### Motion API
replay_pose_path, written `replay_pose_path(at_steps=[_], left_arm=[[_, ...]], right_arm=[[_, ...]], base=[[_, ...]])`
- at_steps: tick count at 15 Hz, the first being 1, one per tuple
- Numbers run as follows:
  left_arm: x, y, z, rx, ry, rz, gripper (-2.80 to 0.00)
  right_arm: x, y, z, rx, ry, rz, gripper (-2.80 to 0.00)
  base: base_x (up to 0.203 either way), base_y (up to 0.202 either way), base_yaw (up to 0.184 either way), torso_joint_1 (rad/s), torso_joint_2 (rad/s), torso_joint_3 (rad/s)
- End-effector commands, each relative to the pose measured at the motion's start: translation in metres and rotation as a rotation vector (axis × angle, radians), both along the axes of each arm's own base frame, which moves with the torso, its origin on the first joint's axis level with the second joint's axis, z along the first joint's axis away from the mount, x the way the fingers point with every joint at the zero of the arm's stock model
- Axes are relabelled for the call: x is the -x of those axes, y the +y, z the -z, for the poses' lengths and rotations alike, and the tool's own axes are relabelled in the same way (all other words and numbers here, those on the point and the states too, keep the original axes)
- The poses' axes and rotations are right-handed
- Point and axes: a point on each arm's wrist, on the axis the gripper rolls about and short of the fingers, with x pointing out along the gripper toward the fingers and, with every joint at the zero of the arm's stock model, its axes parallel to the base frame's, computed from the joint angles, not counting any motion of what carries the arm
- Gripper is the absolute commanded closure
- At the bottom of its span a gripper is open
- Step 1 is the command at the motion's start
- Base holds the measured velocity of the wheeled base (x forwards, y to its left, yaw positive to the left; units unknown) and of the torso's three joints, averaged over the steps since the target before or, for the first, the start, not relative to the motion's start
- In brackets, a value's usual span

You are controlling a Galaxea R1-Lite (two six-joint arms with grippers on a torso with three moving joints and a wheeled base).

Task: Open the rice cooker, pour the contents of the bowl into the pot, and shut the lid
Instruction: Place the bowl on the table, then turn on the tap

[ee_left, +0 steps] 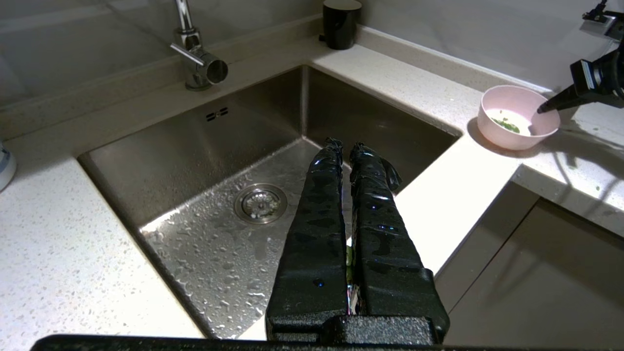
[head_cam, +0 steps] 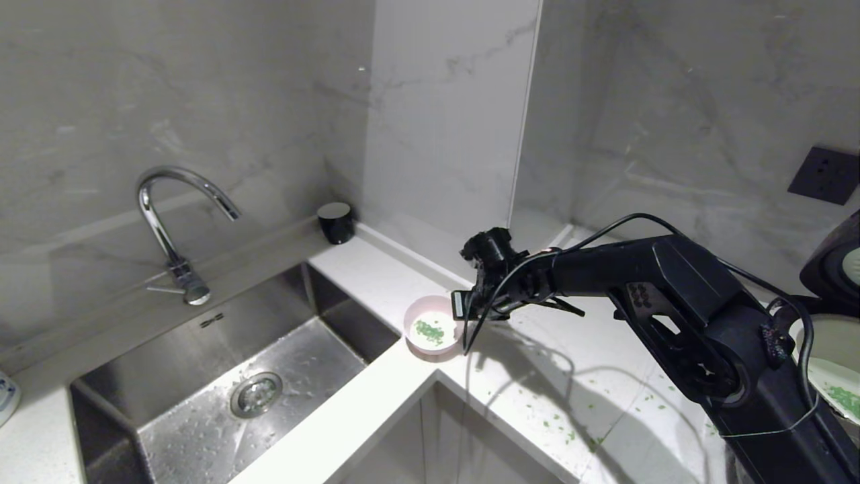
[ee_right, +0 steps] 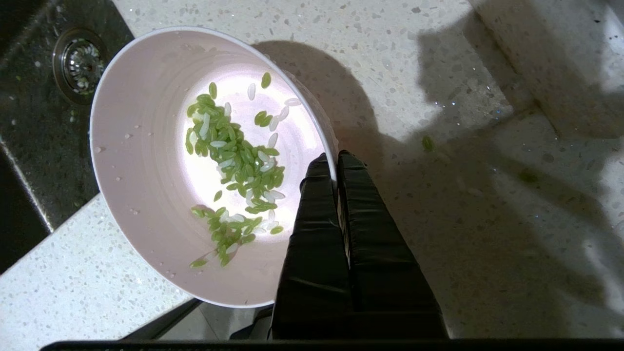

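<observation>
The pale pink bowl (head_cam: 433,328) (ee_right: 146,204) (ee_left: 516,117) is at the counter corner beside the sink. It holds a small heap of green and white bits (ee_right: 234,161) (head_cam: 430,331). My right gripper (ee_right: 335,163) (head_cam: 462,310) is shut on the bowl's rim, one finger inside and one outside. At the far right edge of the head view the rice cooker's lid (head_cam: 833,259) stands up, and the pot (head_cam: 833,339) below it has a few green bits in it. My left gripper (ee_left: 345,146) hangs shut above the sink, holding nothing.
A steel sink (head_cam: 201,376) with a curved tap (head_cam: 168,222) fills the left. A black cup (head_cam: 335,222) stands at the back wall. Loose green bits lie scattered on the white counter (head_cam: 571,417). A dark wall socket (head_cam: 825,175) is at the right.
</observation>
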Motion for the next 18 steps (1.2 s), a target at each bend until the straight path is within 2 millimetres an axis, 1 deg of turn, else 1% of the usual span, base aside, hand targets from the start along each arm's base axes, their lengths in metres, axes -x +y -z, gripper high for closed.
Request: replay_pose_path(at_steps=[1,6,8,11,13,15,17,18], left_arm=[[-0.001,0.000,0.004,0.000,0.014,0.000,0.00],[-0.001,0.000,0.004,0.000,0.013,0.000,0.00],[-0.001,0.000,0.004,0.000,0.014,0.000,0.00],[-0.001,0.000,0.004,0.000,0.013,0.000,0.00],[-0.001,0.000,0.004,0.000,0.012,0.000,0.00],[-0.001,0.000,0.004,0.000,0.013,0.000,0.00],[-0.001,0.000,0.004,0.000,0.013,0.000,0.00],[-0.001,0.000,0.004,0.000,0.013,0.000,0.00]], right_arm=[[0.000,0.000,0.002,0.002,0.007,0.001,-2.80],[-0.002,-0.004,-0.002,0.000,0.001,0.012,-2.80],[-0.002,-0.008,-0.016,-0.018,-0.018,0.035,-2.80],[0.007,-0.015,-0.064,-0.066,-0.078,0.051,-2.80],[0.019,-0.021,-0.097,-0.079,-0.095,0.051,-2.80],[0.037,-0.027,-0.124,-0.090,-0.093,0.054,-2.80],[0.059,-0.037,-0.146,-0.099,-0.094,0.056,-2.80],[0.070,-0.043,-0.154,-0.100,-0.091,0.057,-2.80]], base=[[0.000,0.000,0.000,0.000,0.00,0.000],[0.000,0.000,0.000,0.000,0.00,0.000],[0.000,0.000,0.000,0.000,0.00,0.000],[0.000,0.000,0.000,0.000,0.00,0.000],[0.000,0.000,0.000,0.000,0.00,0.000],[0.000,0.000,0.000,0.000,0.00,0.000],[0.000,0.000,0.000,0.000,0.00,0.000],[0.000,0.000,0.000,0.000,0.00,0.000]])
